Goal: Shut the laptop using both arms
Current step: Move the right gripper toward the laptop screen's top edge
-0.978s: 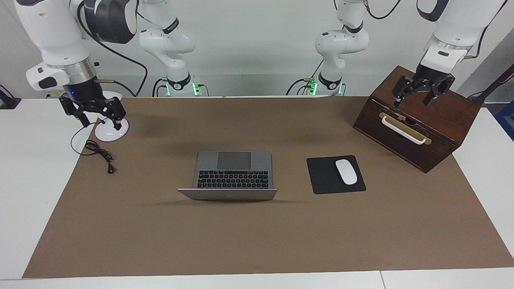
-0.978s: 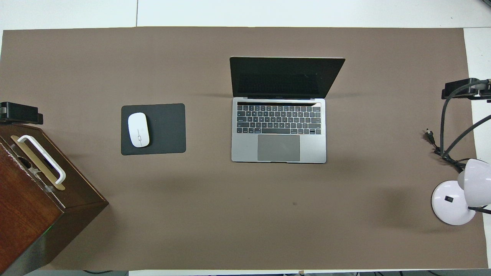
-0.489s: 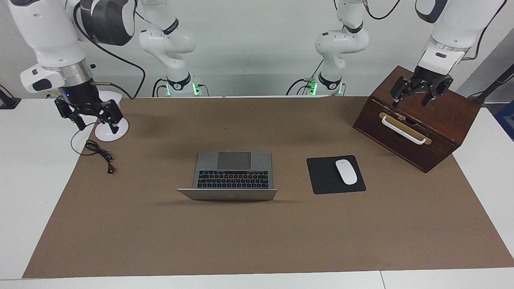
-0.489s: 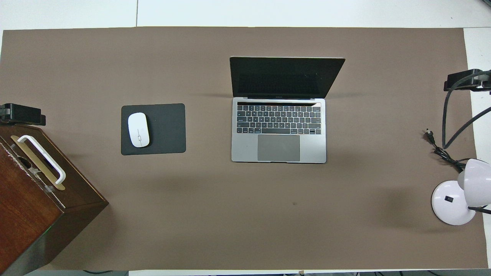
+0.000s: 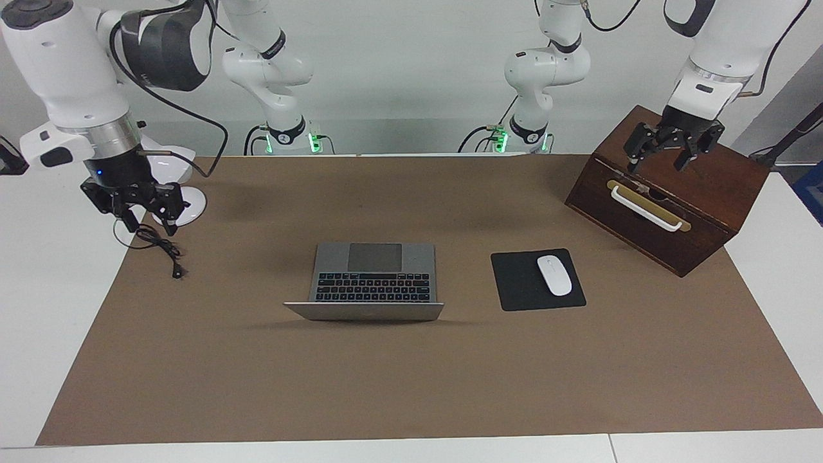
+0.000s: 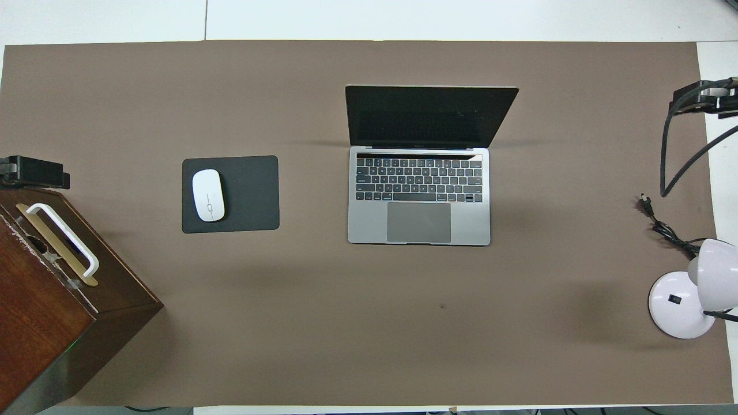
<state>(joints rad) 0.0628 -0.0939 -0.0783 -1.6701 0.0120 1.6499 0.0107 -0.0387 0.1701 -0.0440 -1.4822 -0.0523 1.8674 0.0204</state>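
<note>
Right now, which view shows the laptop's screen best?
Overhead view: the laptop faces that camera, its dark screen fully visible above the keyboard. The facing view shows only the lid's back, foreshortened, plus keys and trackpad.

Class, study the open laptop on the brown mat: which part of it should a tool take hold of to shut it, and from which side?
Take the laptop by the top edge of its raised screen, coming down from above on the edge farthest from the robots. The screen leans away from the keyboard, hinged along the keyboard's farther edge, so pressing that free edge toward the robots should fold it down.
</note>
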